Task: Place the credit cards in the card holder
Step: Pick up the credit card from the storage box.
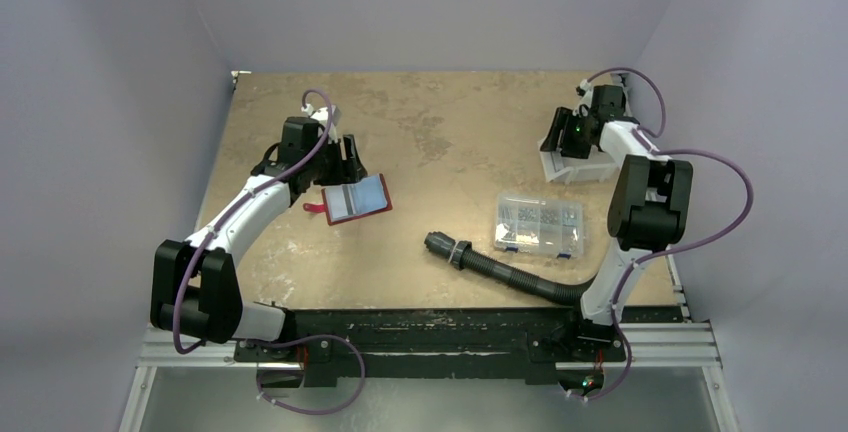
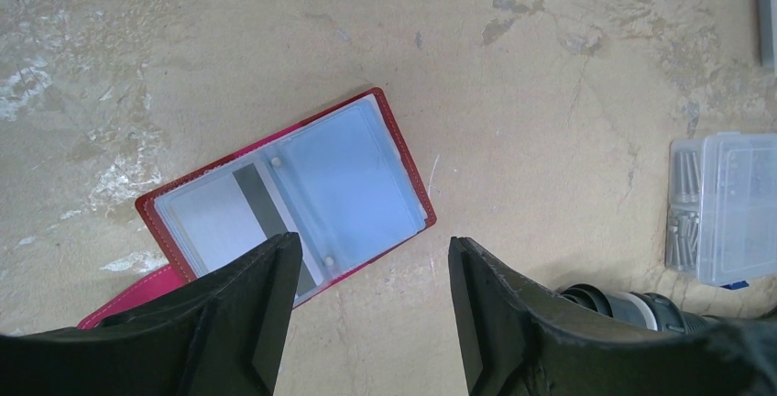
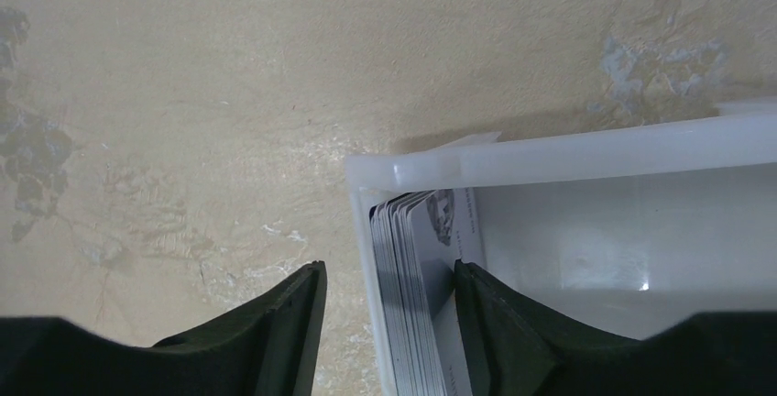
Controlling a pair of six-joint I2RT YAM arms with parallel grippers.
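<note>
The red card holder [image 1: 355,199] lies open on the table, clear sleeves up. A blue card face [image 2: 353,171] and a pale grey one with a dark stripe [image 2: 215,217] show inside the card holder [image 2: 403,153]. My left gripper [image 2: 374,258] hovers open well above the card holder, holding nothing. At the far right, a stack of pale credit cards [image 3: 412,258] stands on edge against the left wall of a white tray [image 3: 586,148]. My right gripper [image 3: 389,281] straddles that wall and the stack. One finger rests against the cards and the other stands outside the tray, apart from it.
A clear compartment box [image 1: 540,224] of small parts sits right of centre, also seen in the left wrist view [image 2: 733,208]. A black corrugated hose [image 1: 500,270] lies in front of it. The white tray [image 1: 585,167] is near the table's right edge.
</note>
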